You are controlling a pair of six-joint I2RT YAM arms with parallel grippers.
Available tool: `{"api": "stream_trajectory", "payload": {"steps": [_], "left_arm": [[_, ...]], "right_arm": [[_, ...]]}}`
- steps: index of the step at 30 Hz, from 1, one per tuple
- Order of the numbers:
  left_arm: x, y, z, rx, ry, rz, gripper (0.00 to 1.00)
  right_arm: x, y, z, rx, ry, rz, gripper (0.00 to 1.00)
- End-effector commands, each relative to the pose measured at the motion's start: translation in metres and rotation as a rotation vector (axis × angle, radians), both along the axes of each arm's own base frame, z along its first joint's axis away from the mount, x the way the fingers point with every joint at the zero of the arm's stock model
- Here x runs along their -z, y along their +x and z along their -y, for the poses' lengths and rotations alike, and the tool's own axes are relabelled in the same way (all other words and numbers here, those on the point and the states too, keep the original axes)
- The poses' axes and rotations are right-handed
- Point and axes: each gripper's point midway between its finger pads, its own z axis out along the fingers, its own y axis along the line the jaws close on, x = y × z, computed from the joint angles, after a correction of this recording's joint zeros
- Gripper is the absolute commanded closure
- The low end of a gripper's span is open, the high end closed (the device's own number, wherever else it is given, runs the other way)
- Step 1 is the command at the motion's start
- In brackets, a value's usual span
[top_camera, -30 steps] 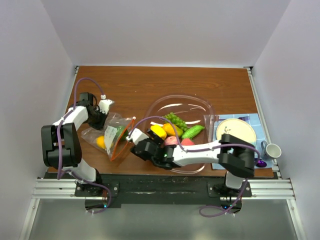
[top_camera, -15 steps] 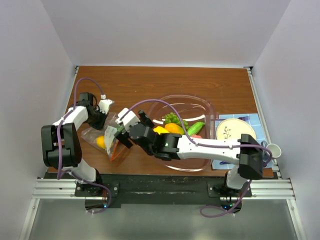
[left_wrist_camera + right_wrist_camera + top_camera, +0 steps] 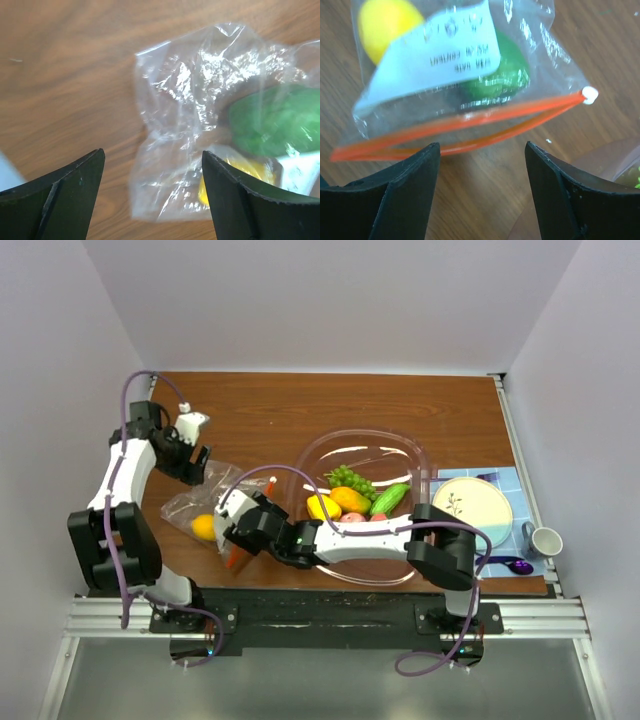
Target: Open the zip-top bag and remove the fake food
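Two pieces of the fake food [image 3: 203,527] are inside the zip-top bag [image 3: 190,508]: a yellow piece [image 3: 382,20] and a green piece [image 3: 500,75] side by side. The rest of the toys are heaped in the big clear bowl [image 3: 360,433].

The bag is thin, clear and crinkly, and it catches the light in bright creases. A white printed label [image 3: 435,55] covers part of its upper face. A red-orange zip strip [image 3: 470,117] runs along the mouth, with a small white tab [image 3: 590,93] at one end. From the right wrist, the strip's two halves stand apart in a narrow lens shape, so the mouth is a little open.

The bag lies flat on the left part of the wooden table [image 3: 300,405], between the left arm and the bowl and near the bowl's left side. Its mouth faces right, towards the bowl, and its closed bottom faces left, towards the left arm. The strip runs on a slant, with one end towards the table's front edge and the other towards the bowl. I cannot tell whether the bag is longer along that line or across it.

The left gripper [image 3: 152,155] hangs above the closed end with its jaws spread wide and nothing between them. The right gripper [image 3: 482,147] is at the mouth, also with its jaws spread. The strip lies just past its fingertips and is not pinched.
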Motion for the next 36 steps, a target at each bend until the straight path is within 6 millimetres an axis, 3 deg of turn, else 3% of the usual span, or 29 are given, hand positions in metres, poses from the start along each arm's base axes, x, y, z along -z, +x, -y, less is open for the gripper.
{"api": "stream_trajectory", "payload": {"steps": [1, 5, 8, 12, 19, 26, 31, 36], "left_arm": [[-0.050, -0.003, 0.006, 0.049, -0.043, 0.075, 0.16], [-0.070, -0.007, 0.029, 0.090, -0.148, 0.106, 0.18], [-0.055, -0.015, 0.058, 0.133, -0.216, 0.050, 0.22], [-0.019, -0.021, 0.083, 0.154, -0.234, -0.015, 0.24], [0.022, -0.006, 0.073, 0.092, -0.176, -0.067, 0.30], [0.037, -0.002, 0.063, 0.067, -0.126, -0.061, 0.32], [0.046, -0.004, 0.061, 0.066, -0.106, -0.068, 0.32], [0.053, -0.011, 0.066, 0.085, -0.112, -0.087, 0.33]], "right_arm": [[-0.032, 0.009, -0.004, 0.019, 0.143, 0.002, 0.29], [-0.026, 0.011, -0.003, 0.020, 0.145, -0.010, 0.30], [-0.016, 0.018, -0.004, 0.027, 0.130, -0.019, 0.31], [0.002, 0.026, -0.009, 0.027, 0.100, -0.035, 0.33], [0.009, 0.029, -0.018, 0.004, 0.087, -0.044, 0.34], [0.013, 0.027, -0.032, -0.040, 0.083, -0.054, 0.32], [0.014, 0.027, -0.045, -0.075, 0.077, -0.059, 0.25], [0.022, 0.033, -0.055, -0.068, 0.056, -0.057, 0.10]]}}
